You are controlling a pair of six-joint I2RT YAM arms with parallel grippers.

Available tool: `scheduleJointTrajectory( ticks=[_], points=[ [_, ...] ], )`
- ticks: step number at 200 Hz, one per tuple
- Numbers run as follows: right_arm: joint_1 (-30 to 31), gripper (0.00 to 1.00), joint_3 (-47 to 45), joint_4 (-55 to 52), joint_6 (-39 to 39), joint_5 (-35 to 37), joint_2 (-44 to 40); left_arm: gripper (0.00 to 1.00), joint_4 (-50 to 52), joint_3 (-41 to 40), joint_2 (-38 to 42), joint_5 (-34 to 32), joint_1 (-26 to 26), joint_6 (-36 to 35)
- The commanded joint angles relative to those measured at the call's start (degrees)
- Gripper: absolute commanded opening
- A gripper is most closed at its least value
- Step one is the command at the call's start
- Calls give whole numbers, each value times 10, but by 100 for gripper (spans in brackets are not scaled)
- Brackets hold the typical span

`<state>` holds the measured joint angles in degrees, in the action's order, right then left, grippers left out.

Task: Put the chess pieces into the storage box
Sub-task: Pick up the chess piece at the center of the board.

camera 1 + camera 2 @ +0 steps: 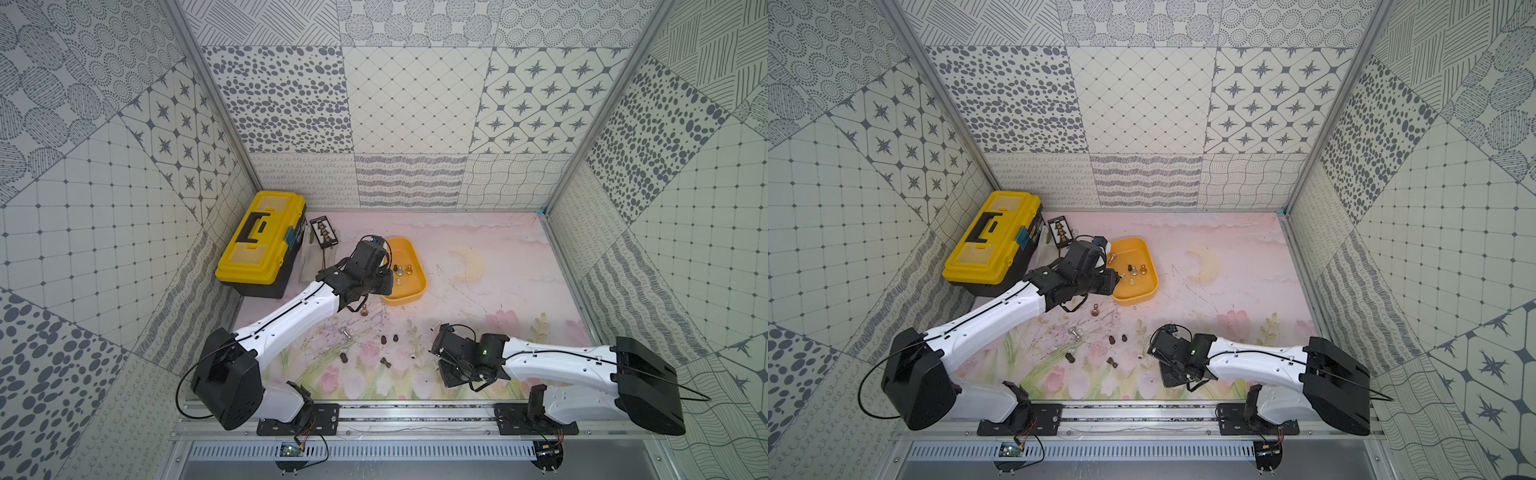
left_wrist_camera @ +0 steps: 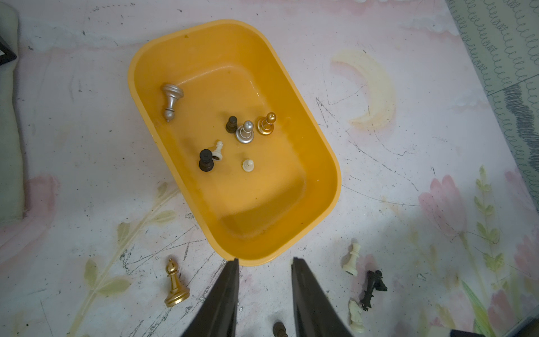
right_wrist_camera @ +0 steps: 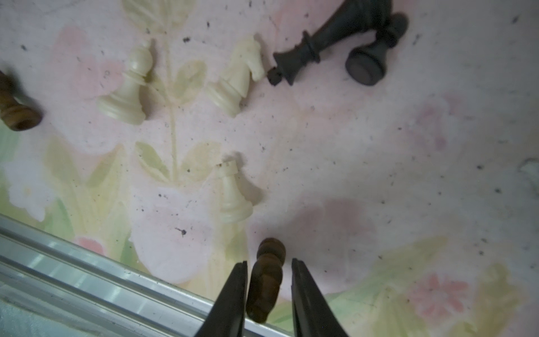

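The orange-yellow storage box (image 2: pixel 262 198) holds several chess pieces: silver (image 2: pixel 172 100), gold (image 2: pixel 266 124), black (image 2: pixel 206 160) and white (image 2: pixel 248 165). In both top views it sits mid-mat (image 1: pixel 419 266) (image 1: pixel 1152 266). My left gripper (image 2: pixel 265 261) hovers open and empty at the box's near rim. A gold bishop (image 2: pixel 175 284) stands beside it. My right gripper (image 3: pixel 269 264) is low near the mat's front edge. Its jaws hold a brown piece (image 3: pixel 268 277), lifted off the mat. White pieces (image 3: pixel 233 192) and black pieces (image 3: pixel 329 40) lie beyond it.
A yellow-and-black toolbox (image 1: pixel 259 241) stands at the back left, with a black card (image 1: pixel 324 232) next to it. More dark pieces (image 1: pixel 383 340) and a silver one (image 1: pixel 345 331) lie between the arms. An aluminium rail (image 3: pixel 87 262) borders the mat just beside the right gripper.
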<state>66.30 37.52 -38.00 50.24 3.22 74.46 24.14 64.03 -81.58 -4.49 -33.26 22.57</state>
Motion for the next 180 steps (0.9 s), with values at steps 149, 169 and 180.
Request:
scheduleJointTrajectory(
  ticks=[149,169,180],
  points=[
    [-59,1,94,-120,-50,18,-117,36,-17,13,-9,-10,-3,-25],
    [-121,1,125,-131,-96,-14,-119,36,-16,6,8,-14,-3,-28],
    [-156,0,147,-130,-123,-28,-108,36,-14,4,18,-16,-3,-30]
  ],
)
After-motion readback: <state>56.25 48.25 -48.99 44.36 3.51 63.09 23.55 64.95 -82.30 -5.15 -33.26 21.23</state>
